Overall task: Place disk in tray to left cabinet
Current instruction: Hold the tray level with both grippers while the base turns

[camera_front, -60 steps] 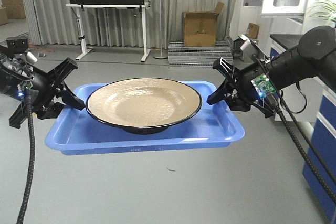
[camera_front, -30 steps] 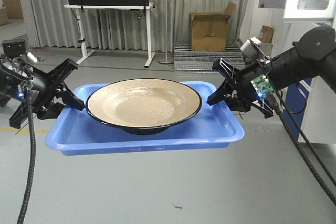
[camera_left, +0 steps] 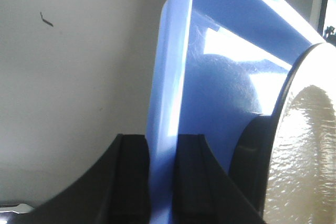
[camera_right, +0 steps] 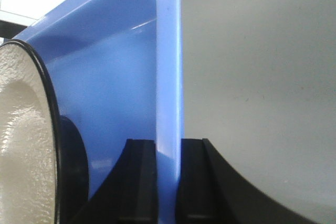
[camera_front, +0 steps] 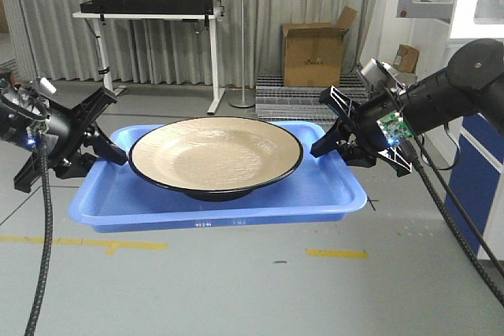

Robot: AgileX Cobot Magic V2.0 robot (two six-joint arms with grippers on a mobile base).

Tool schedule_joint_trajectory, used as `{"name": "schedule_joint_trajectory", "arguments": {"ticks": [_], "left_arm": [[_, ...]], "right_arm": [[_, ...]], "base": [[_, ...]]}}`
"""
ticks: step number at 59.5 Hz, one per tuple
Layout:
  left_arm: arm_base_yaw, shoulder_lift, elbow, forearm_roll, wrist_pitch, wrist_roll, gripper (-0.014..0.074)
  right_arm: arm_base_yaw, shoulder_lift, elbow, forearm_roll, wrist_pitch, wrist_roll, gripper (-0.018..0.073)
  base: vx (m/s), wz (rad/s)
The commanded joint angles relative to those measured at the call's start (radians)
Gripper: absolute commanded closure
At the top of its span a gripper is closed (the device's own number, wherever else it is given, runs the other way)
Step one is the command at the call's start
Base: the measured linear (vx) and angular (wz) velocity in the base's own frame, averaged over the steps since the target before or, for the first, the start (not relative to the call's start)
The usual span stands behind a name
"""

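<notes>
Your disk (camera_front: 215,155) lies in the middle of the tray (camera_front: 315,194), tan face up. Its black rim is level and its dark foot rests on the blue bottom. The tray hangs level in the air above the grey floor (camera_front: 236,289), carried by its two short ends.

Your left claw (camera_front: 110,151) is clenched on the tray's left rim. In the left wrist view (camera_left: 161,182) the jaws are nearly closed, one on the outer face of the rim and one on the inner, with only the thin blue wall between them. The disk's edge (camera_left: 294,129) is just beside that claw, inside the tray and not touching it.

Your right claw (camera_front: 324,147) grips the opposite rim the same way. The right wrist view (camera_right: 167,182) shows the rim (camera_right: 168,77) pinched between narrow-set jaws, with the disk (camera_right: 26,140) near the inner jaw but apart from it. The pads seem to press flat, though glare blurs the contact line.

Beyond the tray, a cardboard box (camera_front: 315,45) stands on the floor, and yellow tape (camera_front: 335,253) marks the ground below.
</notes>
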Motion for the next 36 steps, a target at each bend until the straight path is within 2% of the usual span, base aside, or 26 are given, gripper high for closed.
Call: {"name": "schedule_joint_trajectory", "arguments": {"ticks": [1, 36], "left_arm": [[-0.034, -0.065, -0.035, -0.222, -0.003, -0.026, 0.0597], [-0.034, -0.065, -0.035, -0.222, -0.004, -0.026, 0.0597]], "right_arm": [[0.033, -0.073, -0.037, 0.218, 0.024, -0.002, 0.0563], [0.033, -0.073, -0.037, 0.218, 0.023, -0.002, 0.0563]], "base": [[0.69, -0.03], [0.68, -0.06]]}}
